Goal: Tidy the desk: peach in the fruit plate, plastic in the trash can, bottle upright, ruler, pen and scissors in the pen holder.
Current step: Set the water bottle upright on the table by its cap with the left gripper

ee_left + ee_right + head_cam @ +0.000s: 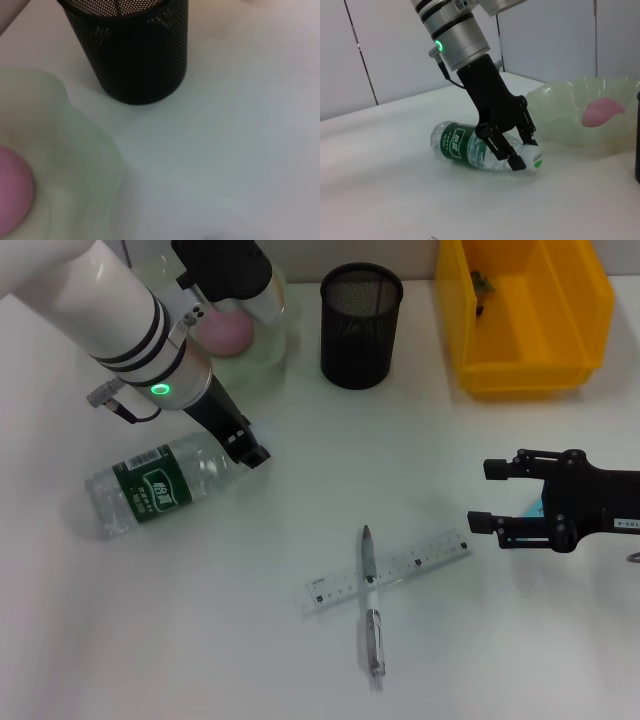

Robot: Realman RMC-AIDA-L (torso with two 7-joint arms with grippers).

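The bottle [158,487] lies on its side on the desk [200,640] at the left. My left gripper [250,448] reaches down to its cap end; in the right wrist view this gripper [519,156] is closing on the bottle [465,145] at the neck, just behind the white cap. The peach [226,330] rests in the fruit plate [272,340]. Centre front, the pen [372,605] lies across the ruler [395,568]. My right gripper [490,496] hovers open at the right, empty. A bit of light blue under it [535,508] may be the scissors. The pen holder [360,325] stands at the back.
The yellow trash can [525,350] stands at the back right with a small dark scrap [482,285] inside. The left wrist view shows the pen holder [140,55] close to the fruit plate [75,145], with the peach [12,195] at the frame's edge.
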